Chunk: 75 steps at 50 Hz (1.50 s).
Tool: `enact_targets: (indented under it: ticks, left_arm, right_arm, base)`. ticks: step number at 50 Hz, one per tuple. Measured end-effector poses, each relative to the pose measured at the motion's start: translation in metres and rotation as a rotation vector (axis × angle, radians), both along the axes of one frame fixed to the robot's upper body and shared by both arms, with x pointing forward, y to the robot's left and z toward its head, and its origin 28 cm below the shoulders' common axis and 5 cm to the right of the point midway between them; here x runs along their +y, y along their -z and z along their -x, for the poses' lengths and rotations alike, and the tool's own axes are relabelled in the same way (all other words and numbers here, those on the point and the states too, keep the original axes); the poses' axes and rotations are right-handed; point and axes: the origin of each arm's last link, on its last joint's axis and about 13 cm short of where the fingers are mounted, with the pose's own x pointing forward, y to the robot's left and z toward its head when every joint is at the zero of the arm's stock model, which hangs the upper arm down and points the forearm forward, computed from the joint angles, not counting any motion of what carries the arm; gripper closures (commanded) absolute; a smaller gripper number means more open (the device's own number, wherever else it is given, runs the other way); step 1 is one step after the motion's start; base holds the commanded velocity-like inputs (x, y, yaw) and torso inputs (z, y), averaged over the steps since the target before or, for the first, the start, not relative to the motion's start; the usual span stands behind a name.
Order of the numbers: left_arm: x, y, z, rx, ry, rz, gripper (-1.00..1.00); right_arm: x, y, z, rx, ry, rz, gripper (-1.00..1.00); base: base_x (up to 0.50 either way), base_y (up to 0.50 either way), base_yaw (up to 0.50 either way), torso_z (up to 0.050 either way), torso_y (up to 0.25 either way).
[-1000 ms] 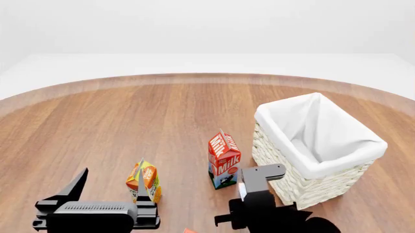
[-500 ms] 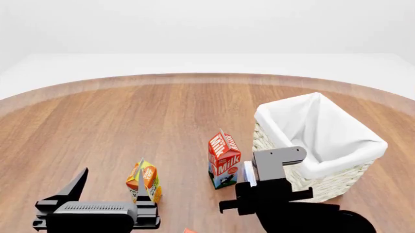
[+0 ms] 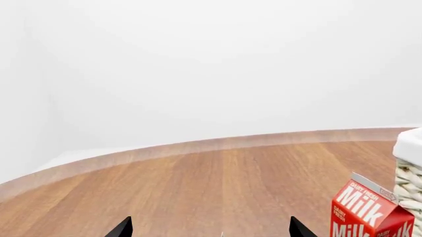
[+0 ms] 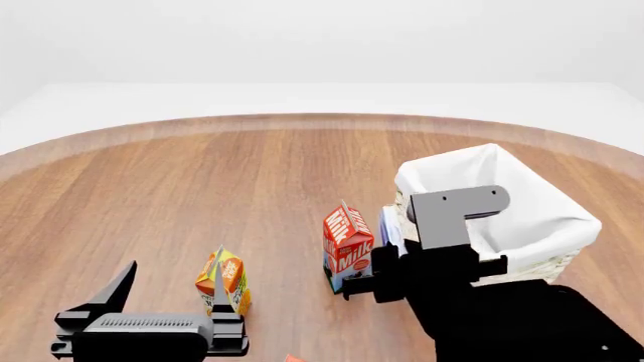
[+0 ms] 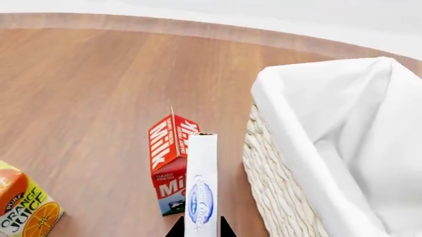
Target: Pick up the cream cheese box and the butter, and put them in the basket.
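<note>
Setting: wooden round table (image 4: 231, 181) against a plain white backdrop, all rendered in simulation.
Right gripper (image 5: 201, 230): clenched on the cream cheese box (image 5: 201, 190), which is standing on edge between the jaws and pointing away from the wrist camera; its blue oval logo is facing up in the right wrist view.
Cream cheese box, head view (image 4: 388, 229): a thin sliver is showing between the milk carton (image 4: 348, 246) and the basket (image 4: 498, 219), raised off the table, close beside the near-left wall of the basket.
Basket: standing at the right of the table, white liner (image 5: 343, 123) folded over the rim; no item is visible in the part of the interior that shows.
Step in hand (judged): carrying the box up and rightward over the rim for release.
Doing it well: the box appears level with or just below the liner edge, so lifting clear before crossing is advisable; letting go only once the whole box is lying over the opening, not over the rim.
Hazard: the milk carton is standing just left of the carried box and could be toppled by a sideways swing.
Left gripper (image 4: 166, 298): released, fingers wide apart, hanging near-left beside the orange juice carton (image 4: 225, 280).
Butter: only a small red corner (image 4: 292, 358) is showing at the near edge, too little to identify with certainty; it is not yet in the basket.
</note>
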Motion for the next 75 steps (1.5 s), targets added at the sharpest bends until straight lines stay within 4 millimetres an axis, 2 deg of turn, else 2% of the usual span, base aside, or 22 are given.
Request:
enact_targets:
  ticks: [15,39,54,75]
  left_arm:
    - [0.000,0.000,0.000,-0.001,-0.001,0.000,-1.00]
    - [0.000,0.000,0.000,-0.001,0.000,0.001,-1.00]
    - [-0.001,0.000,0.000,0.000,0.001,0.001,-1.00]
    - [-0.001,0.000,0.000,0.001,0.004,0.005,-1.00]
  right_arm:
    - [-0.002,-0.029,-0.002,-0.073,-0.009,-0.006,1.00]
    - [-0.014,-0.069,-0.027,-0.146,0.071,0.008,1.00]
    - [-0.028,-0.075,-0.057,-0.128,0.173,0.035,1.00]
    - [-0.046,-0.068,-0.089,-0.031,0.288,0.090,1.00]
  base:
    - [0.00,0.00,0.00,0.000,0.001]
    - [0.00,0.00,0.00,0.000,0.000]
    - [0.00,0.00,0.00,0.000,0.001]
    - [0.00,0.00,0.00,0.000,0.000]
